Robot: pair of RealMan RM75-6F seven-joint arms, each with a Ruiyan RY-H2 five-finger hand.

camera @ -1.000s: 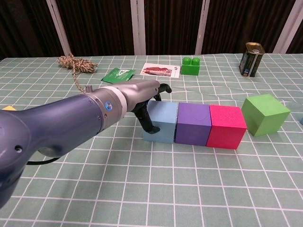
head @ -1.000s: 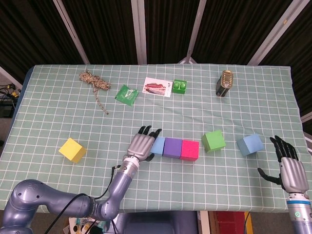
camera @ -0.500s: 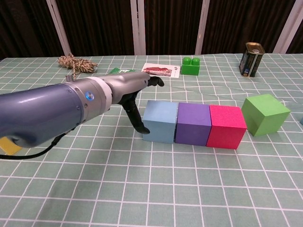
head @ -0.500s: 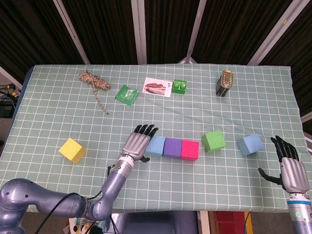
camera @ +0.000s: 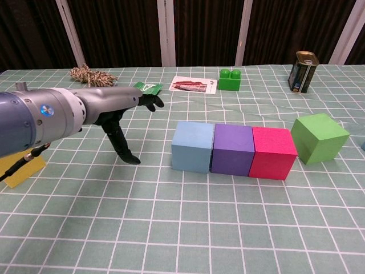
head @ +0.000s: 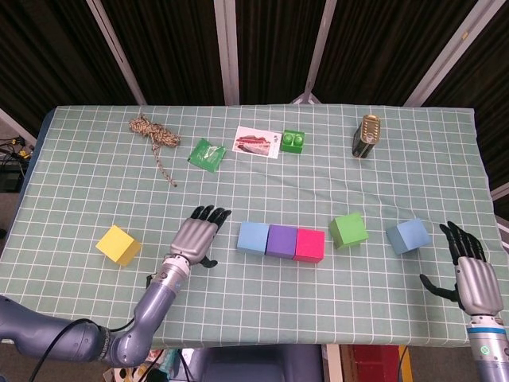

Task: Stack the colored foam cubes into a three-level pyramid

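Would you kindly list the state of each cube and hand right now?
left hand: open, holding nothing
right hand: open, holding nothing
light blue cube, purple cube, pink cube: in a row, unstacked
green cube: loose
yellow cube: loose

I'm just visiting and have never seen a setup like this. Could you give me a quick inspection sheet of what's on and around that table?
Surface: table under a green checked cloth, lying flat.
Job's things: light blue cube, purple cube and pink cube touching in a row; green cube, second blue cube and yellow cube lie apart. Nothing stacked yet.
Clutter: rope bundle, green packet, printed card, green toy brick, metal tin, all along the far side.
Hands: left hand open, left of the row, touching no cube; right hand open at the near right edge.
Cables: black cable by the left arm.
Surroundings: dark curtains with pale poles.
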